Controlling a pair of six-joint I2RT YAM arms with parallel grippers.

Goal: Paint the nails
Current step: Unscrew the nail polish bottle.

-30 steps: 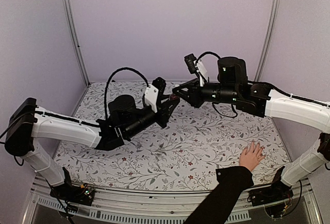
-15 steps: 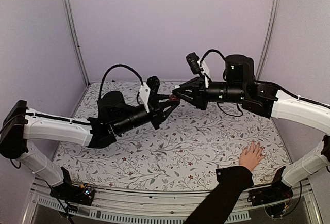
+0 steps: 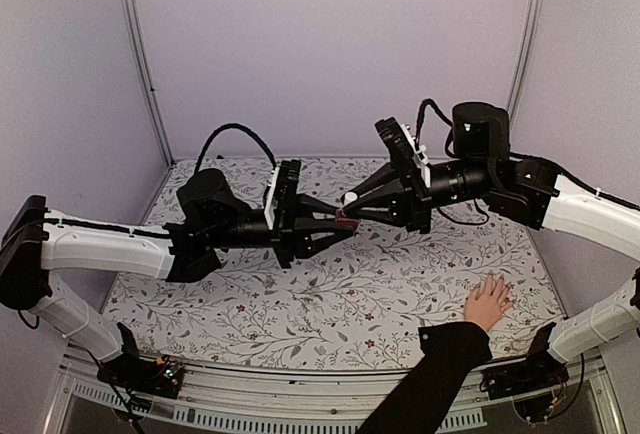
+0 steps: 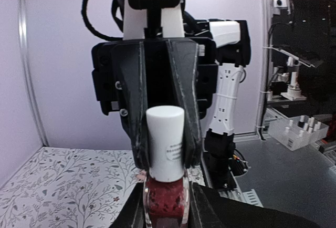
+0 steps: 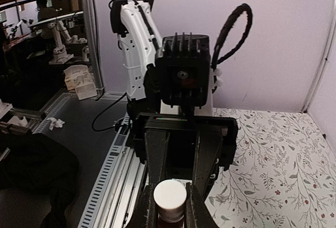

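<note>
A small dark-red bottle (image 3: 346, 219) with a white cap (image 3: 352, 198) hangs in mid-air above the middle of the table, between both arms. My left gripper (image 3: 338, 220) is shut on the glass body (image 4: 167, 203). My right gripper (image 3: 357, 200) is shut on the white cap (image 5: 169, 198), and its fingers (image 4: 138, 112) clamp the cap (image 4: 165, 144) from both sides. A light-skinned hand (image 3: 488, 302) with a black sleeve (image 3: 432, 372) lies flat at the near right of the table, fingers spread. Its nails are too small to make out.
The table carries a floral-patterned cloth (image 3: 330, 299). Purple walls and metal frame posts (image 3: 140, 54) close in the back and sides. A slotted rail (image 3: 300, 416) runs along the near edge by the arm bases.
Both arms have drawn a little apart and their wrists have turned. The bottle, held throughout, has risen a little and shifted toward the near edge. The hand has stayed put.
</note>
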